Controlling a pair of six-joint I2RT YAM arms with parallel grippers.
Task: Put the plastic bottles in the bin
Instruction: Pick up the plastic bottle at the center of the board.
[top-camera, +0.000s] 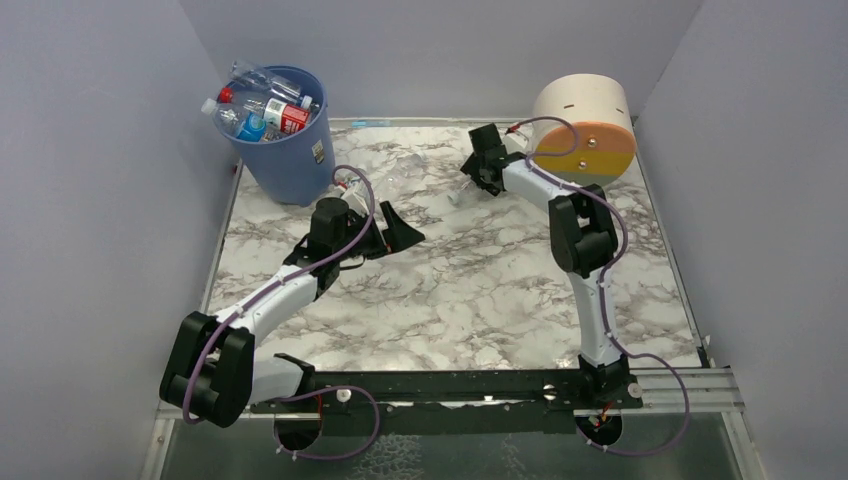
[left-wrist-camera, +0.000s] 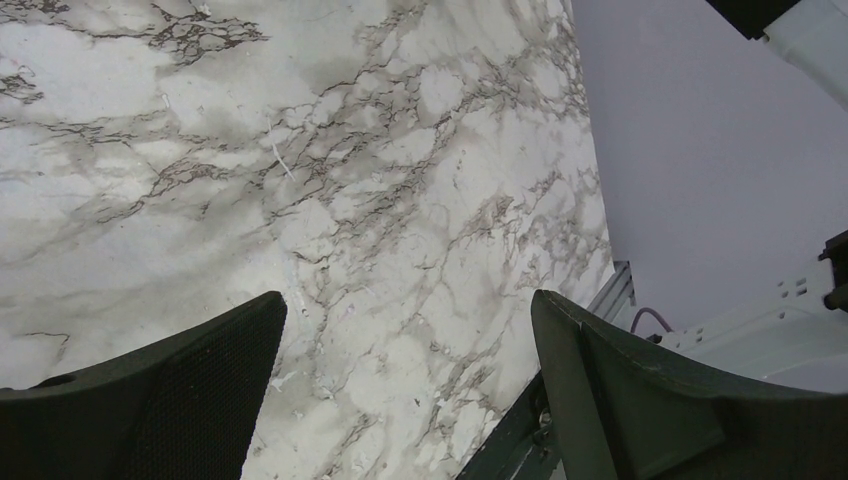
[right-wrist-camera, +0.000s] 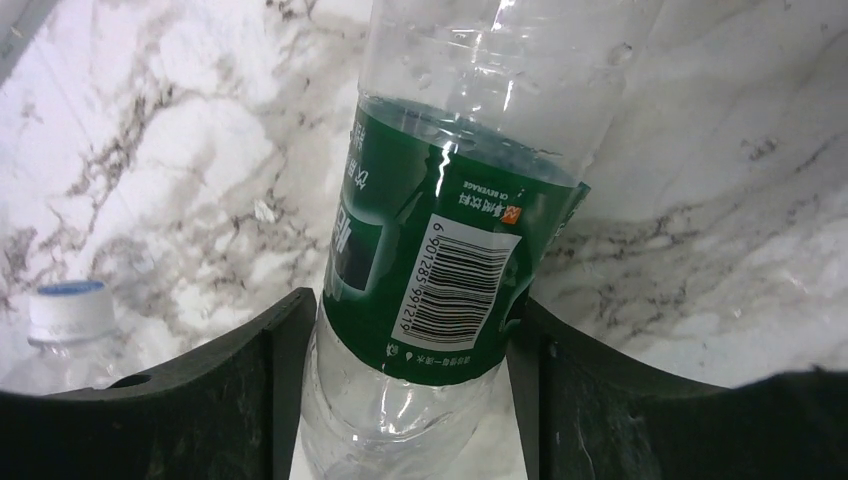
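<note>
left gripper (left-wrist-camera: 405, 300): jaws wide apart, holding nothing, marble table (left-wrist-camera: 300, 150) beneath.
right gripper (right-wrist-camera: 415, 300): fingers (right-wrist-camera: 230, 390) touch both sides of green-label bottle (right-wrist-camera: 440, 250) between them.

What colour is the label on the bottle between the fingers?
Bottle label: dark green with a white barcode; best in the right wrist view.

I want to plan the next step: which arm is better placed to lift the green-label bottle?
The right. The right gripper clasps the green-label bottle between its fingers; the left gripper hangs open over the marble table, holding nothing.
</note>
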